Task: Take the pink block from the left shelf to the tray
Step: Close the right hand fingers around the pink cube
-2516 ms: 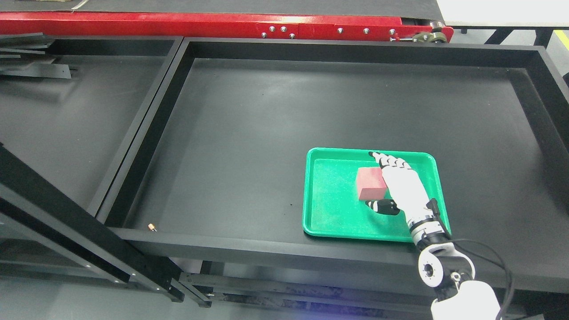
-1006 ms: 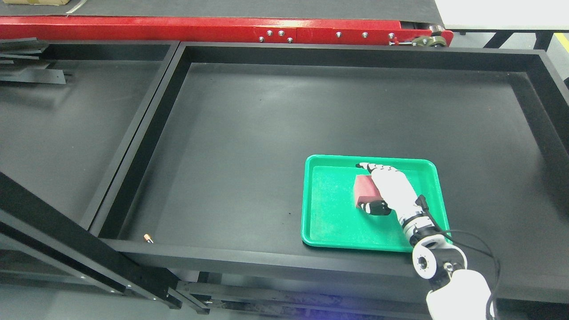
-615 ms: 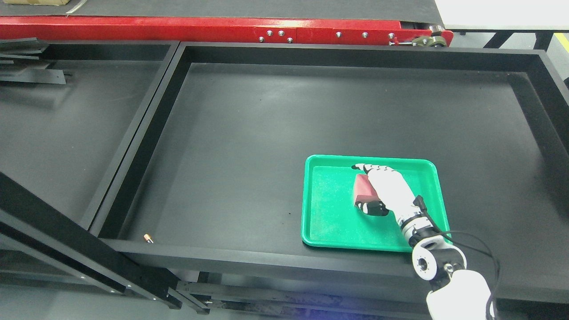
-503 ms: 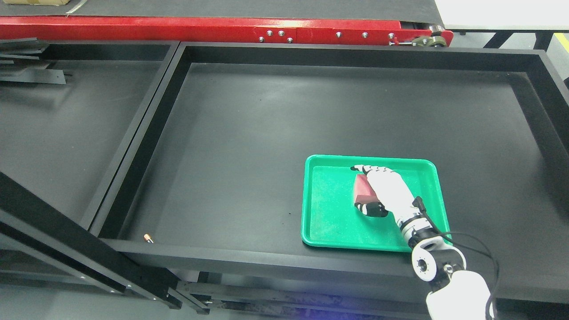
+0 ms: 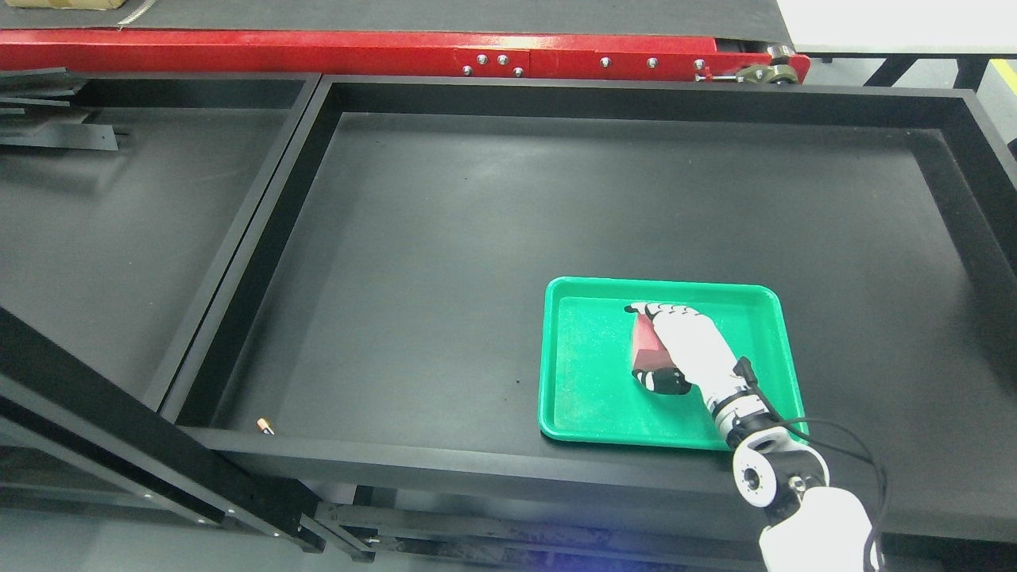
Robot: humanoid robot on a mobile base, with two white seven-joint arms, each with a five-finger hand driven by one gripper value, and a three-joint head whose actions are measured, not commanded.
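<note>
A wide black shelf bin (image 5: pixel 477 238) with raised walls filled most of the head view; to its left lay a second black shelf compartment (image 5: pixel 119 230), separated from it by a dividing wall, with a few dark metal strips (image 5: pixel 48 135) lying at its far left corner; behind both ran a red conveyor frame (image 5: pixel 357 52) studded with bolts. Inside the larger bin, toward its near right part, sat a green tray (image 5: pixel 588 397), flat on the bin floor and close to the front wall. The right arm (image 5: pixel 794 492) came up from the lower right corner, its white forearm and round wrist joint crossing the tray's near right corner; the right hand (image 5: pixel 675 349) lay over the tray's middle, fingers reaching along the far side of the pink block (image 5: pixel 645 343) and the dark-tipped thumb curled against its near side, and the hand was still closing around the block. The block was within the tray's rim, low over or on its floor; which of the two could not be told. Near the bin's front left corner lay a small brass-coloured object (image 5: pixel 264 427).
</note>
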